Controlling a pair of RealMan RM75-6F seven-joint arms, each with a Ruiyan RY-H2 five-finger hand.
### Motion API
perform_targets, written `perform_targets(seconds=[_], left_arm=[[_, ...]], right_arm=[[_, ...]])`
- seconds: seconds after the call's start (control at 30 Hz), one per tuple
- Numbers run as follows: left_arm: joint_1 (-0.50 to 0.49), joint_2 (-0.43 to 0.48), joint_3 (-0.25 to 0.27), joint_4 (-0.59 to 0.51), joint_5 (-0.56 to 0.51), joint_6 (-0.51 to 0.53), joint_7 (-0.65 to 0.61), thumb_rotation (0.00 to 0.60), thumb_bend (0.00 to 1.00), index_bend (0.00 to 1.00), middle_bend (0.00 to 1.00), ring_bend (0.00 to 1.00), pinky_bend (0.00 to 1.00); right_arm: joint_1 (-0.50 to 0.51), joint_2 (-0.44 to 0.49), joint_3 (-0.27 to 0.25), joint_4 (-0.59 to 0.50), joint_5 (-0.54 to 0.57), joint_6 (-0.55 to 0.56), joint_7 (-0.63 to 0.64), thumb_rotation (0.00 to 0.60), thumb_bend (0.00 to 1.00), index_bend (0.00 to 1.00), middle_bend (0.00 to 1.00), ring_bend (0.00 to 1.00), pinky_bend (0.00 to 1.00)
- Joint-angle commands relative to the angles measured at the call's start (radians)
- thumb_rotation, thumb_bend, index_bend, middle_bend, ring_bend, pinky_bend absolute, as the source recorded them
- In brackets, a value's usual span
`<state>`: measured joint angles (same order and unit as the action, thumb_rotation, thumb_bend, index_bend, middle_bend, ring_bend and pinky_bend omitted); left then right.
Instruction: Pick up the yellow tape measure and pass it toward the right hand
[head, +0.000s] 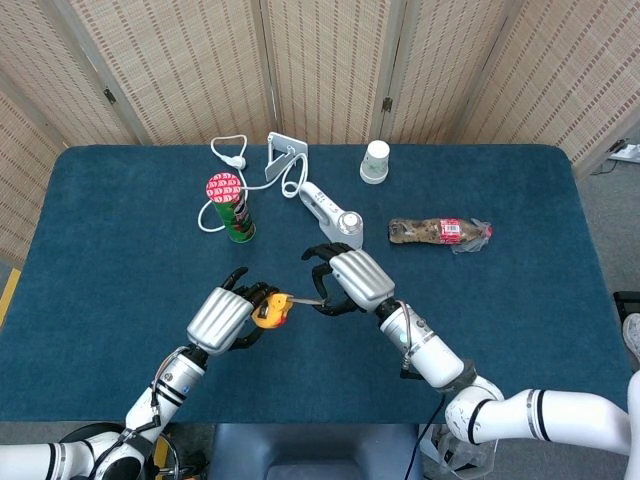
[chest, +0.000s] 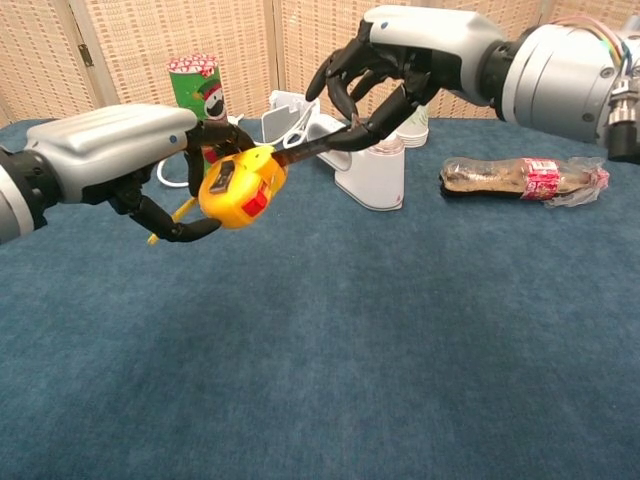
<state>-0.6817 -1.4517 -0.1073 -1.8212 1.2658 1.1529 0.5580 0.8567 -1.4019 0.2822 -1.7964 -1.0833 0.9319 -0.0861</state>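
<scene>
My left hand (head: 220, 318) (chest: 115, 155) grips the yellow tape measure (head: 269, 311) (chest: 236, 184) above the front middle of the blue table (head: 120, 250). The case has a red button facing the chest view, and a yellow strap (chest: 166, 222) hangs behind it. A thin dark strip of blade (chest: 305, 151) runs from the case up and right. My right hand (head: 350, 281) (chest: 405, 55) pinches that strip's end between thumb and finger, with its other fingers spread. The two hands sit close together, left one lower.
A green can with a red lid (head: 232, 208) (chest: 198, 92) stands behind my left hand. A white handheld device (head: 331, 210) (chest: 372, 176), a crushed bottle (head: 440, 232) (chest: 522, 177), a paper cup (head: 376, 161), a white cable (head: 226, 151) and a metal stand (head: 285, 155) lie farther back.
</scene>
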Motion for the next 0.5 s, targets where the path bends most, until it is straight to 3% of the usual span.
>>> perform_targets(seconds=[0.03, 0.5], left_arm=[[0.002, -0.003, 0.002, 0.012, 0.008, 0.003, -0.003, 0.6, 0.41, 0.49, 0.51, 0.47, 0.14], [0.026, -0.007, 0.046, 0.21, 0.081, -0.014, -0.106, 0.6, 0.41, 0.5, 0.52, 0.47, 0.13]], right_arm=[[0.001, 0.004, -0.001, 0.0, 0.002, -0.003, 0.0, 0.6, 0.48, 0.72, 0.27, 0.19, 0.18], [-0.06, 0.13, -0.023, -0.088, -0.025, 0.004, 0.046, 0.6, 0.49, 0.72, 0.28, 0.19, 0.18]])
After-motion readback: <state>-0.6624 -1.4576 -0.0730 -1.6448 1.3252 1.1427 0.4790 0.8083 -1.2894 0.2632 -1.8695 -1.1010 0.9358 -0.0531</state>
